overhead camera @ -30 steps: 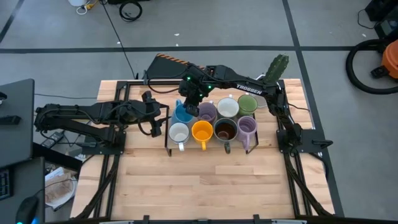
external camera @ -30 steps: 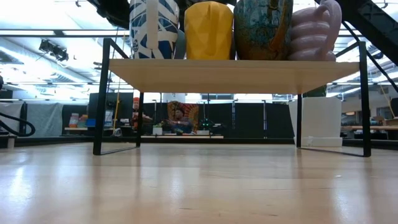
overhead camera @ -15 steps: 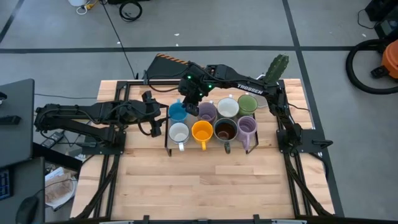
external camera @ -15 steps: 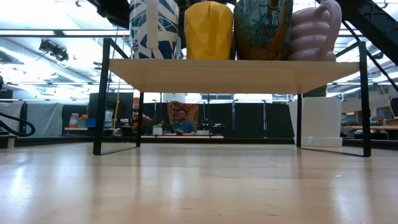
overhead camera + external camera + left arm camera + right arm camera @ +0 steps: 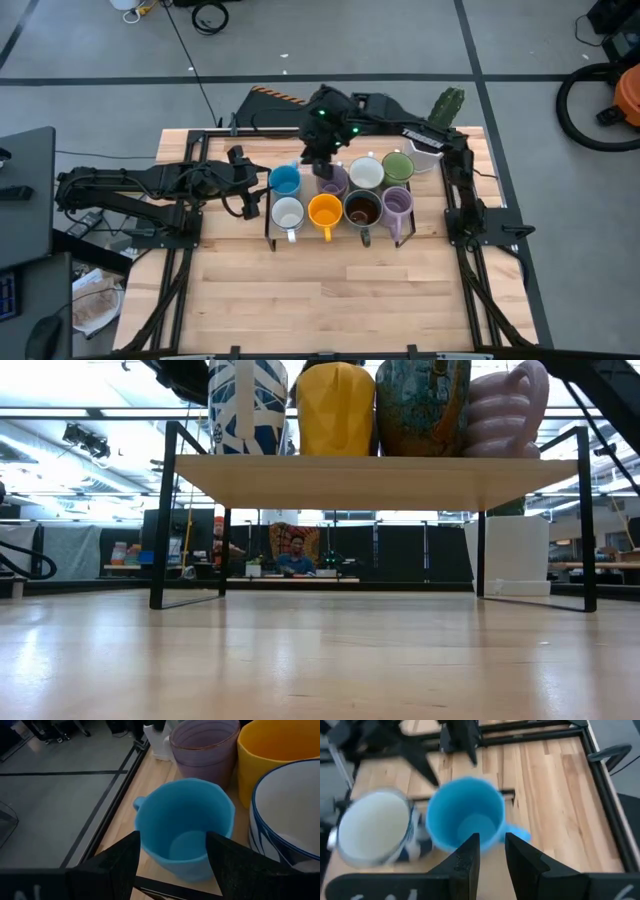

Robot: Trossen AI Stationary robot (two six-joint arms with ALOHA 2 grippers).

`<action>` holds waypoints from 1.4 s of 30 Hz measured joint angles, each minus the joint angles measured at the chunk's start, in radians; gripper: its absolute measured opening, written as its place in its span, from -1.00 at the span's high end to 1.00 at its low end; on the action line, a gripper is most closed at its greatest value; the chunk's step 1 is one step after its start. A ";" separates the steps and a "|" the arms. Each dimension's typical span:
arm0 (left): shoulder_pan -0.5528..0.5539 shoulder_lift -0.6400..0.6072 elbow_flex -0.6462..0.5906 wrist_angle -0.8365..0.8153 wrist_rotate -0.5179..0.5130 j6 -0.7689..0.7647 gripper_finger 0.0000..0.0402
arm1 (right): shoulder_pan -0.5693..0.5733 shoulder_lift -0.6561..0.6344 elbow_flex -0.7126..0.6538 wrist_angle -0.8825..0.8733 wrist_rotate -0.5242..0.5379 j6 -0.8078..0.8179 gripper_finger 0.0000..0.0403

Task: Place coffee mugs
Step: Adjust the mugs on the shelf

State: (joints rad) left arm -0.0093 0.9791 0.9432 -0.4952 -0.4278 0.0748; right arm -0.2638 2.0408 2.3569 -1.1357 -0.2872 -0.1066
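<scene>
A blue mug (image 5: 285, 180) stands upright on a small raised rack (image 5: 272, 236), at the nine o'clock end of the back row of mugs. Ceramic, it looks stiff, smooth and breakable; its rim or handle offers the surest hold. The right gripper (image 5: 322, 165) hovers just beside it, fingers apart, holding nothing. The left gripper (image 5: 247, 190) waits at nine o'clock, fingers apart.

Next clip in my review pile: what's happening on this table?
Eight coffee mugs sit in two rows on a small raised rack. The right hand is above the back row beside the blue mug, open and holding nothing. The left hand waits at the rack's left end, open, facing that blue mug.
</scene>
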 joint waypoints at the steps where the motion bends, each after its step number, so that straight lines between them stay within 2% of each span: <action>1: 0.000 0.000 0.000 -0.001 0.000 0.000 -0.15 | 0.000 -0.011 0.000 -0.027 0.007 -0.029 0.52; 5: 0.000 0.000 0.000 0.000 0.000 0.000 -0.15 | 0.005 -0.046 0.000 -0.146 0.098 -0.088 0.52; 12: 0.000 0.000 0.000 0.069 -0.005 0.016 -0.15 | 0.052 -0.031 -0.005 -0.316 0.154 -0.114 0.52; 20: 0.000 0.000 0.000 0.104 -0.005 0.041 -0.15 | 0.113 -0.032 -0.067 -0.298 0.217 -0.136 0.52; 30: 0.000 0.000 0.000 0.128 -0.005 0.042 -0.15 | 0.113 -0.031 -0.155 -0.194 0.216 -0.098 0.52; 42: 0.000 0.000 0.000 0.129 -0.004 0.041 -0.15 | 0.112 -0.031 -0.158 -0.085 0.190 -0.114 0.52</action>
State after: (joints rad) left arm -0.0097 0.9791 0.9432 -0.3664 -0.4320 0.1162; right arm -0.1519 2.0102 2.1994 -1.2203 -0.0968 -0.2203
